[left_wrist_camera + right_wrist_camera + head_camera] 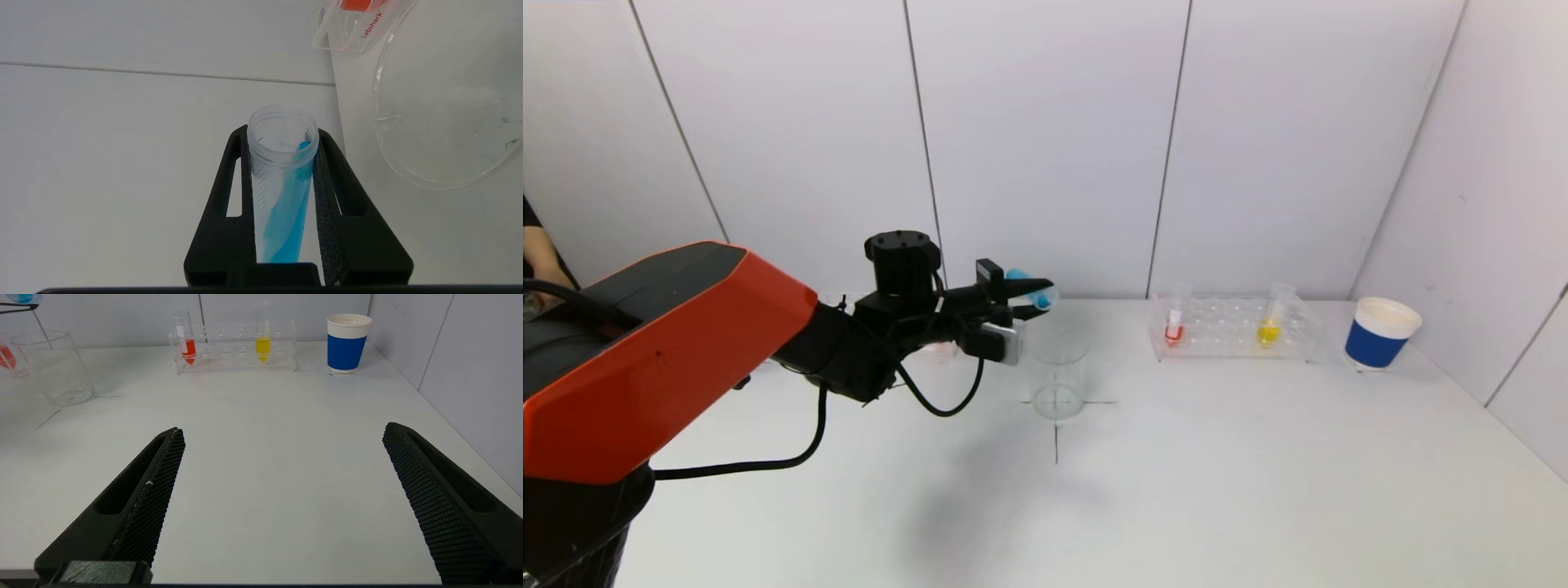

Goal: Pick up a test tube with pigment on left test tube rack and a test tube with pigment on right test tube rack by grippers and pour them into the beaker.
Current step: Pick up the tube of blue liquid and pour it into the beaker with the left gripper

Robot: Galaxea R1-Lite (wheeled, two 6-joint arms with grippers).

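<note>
A white surface [1217, 457] is carrying everything here. Nearest the robot, the right claw [282, 498] is hovering well above bare surface with its two fingers spread wide, gripping nothing; only the right wrist view is showing it.

Farther out, near the middle, a clear beaker [1058, 377] is standing upright on a drawn cross; it is looking empty. Just above and to the left of its rim, the left claw [1036, 299] is clamping tight on a tube [1039, 296] of blue pigment. The tube is lying tilted close to level, its long axis running left to right, its open mouth pointing toward the beaker. The left wrist view is showing what the head view is not: the blue liquid [286, 212] is spreading along the tube's lower wall, reaching up to the mouth, with the beaker's rim [382, 134] just beside it.

Farther back on the right, a clear rack [1232, 328] is holding a red tube [1174, 318] and a yellow tube [1271, 322], both upright. Beyond it to the right, a blue paper cup [1382, 333] is standing; its contents cannot be seen. The right rack [359, 26] is showing only as a corner in the left wrist view.
</note>
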